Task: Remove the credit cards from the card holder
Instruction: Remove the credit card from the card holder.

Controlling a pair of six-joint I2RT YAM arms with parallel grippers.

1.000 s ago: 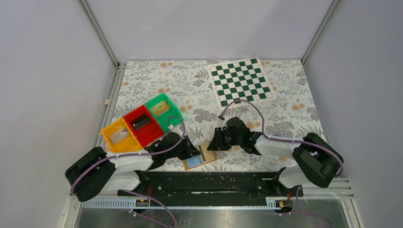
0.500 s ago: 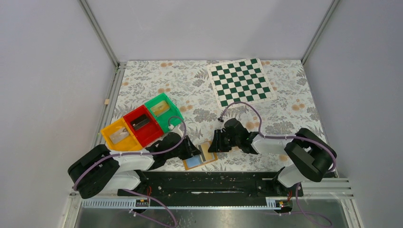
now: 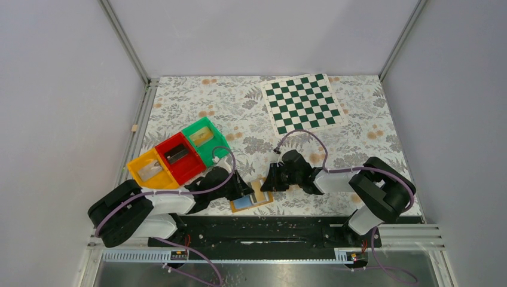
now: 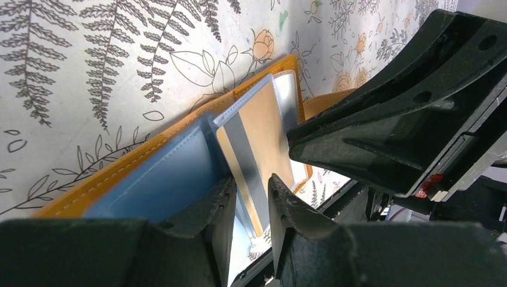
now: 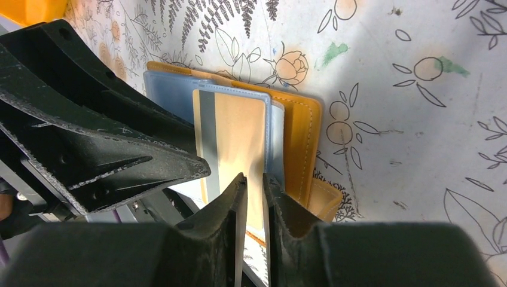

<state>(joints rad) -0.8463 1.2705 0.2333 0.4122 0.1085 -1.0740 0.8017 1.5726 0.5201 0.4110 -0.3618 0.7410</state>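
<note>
Open and flat on the flowered tabletop point(image 3: 197, 107), close to its near edge: holder point(image 3: 251, 198) — pale-blue inside up, orange border round it. Sits between the two pincers. Has a tan card point(image 5: 238, 140) with a grey stripe in a clear sleeve.

From the left, low over the blue half: left pincer point(image 4: 250, 182). Stands nearly closed, only a thin gap between the fingers, the card's striped edge showing in that gap. Cannot tell whether pinching anything or just poised over it.

From the right, tips down at the card: right pincer point(image 5: 251, 178). Stands nearly closed as well — a slit, tan card face showing through. Cannot tell whether clamped on the card or merely astride it. Tips of both pincers just beside each other above the holder.

Left of the holder, in a touching row: orange, red and green bins point(image 3: 169, 140), each with a small thing inside. Well apart, at the back of the tabletop, a little right of the middle: chessboard point(image 3: 303, 103).
</note>
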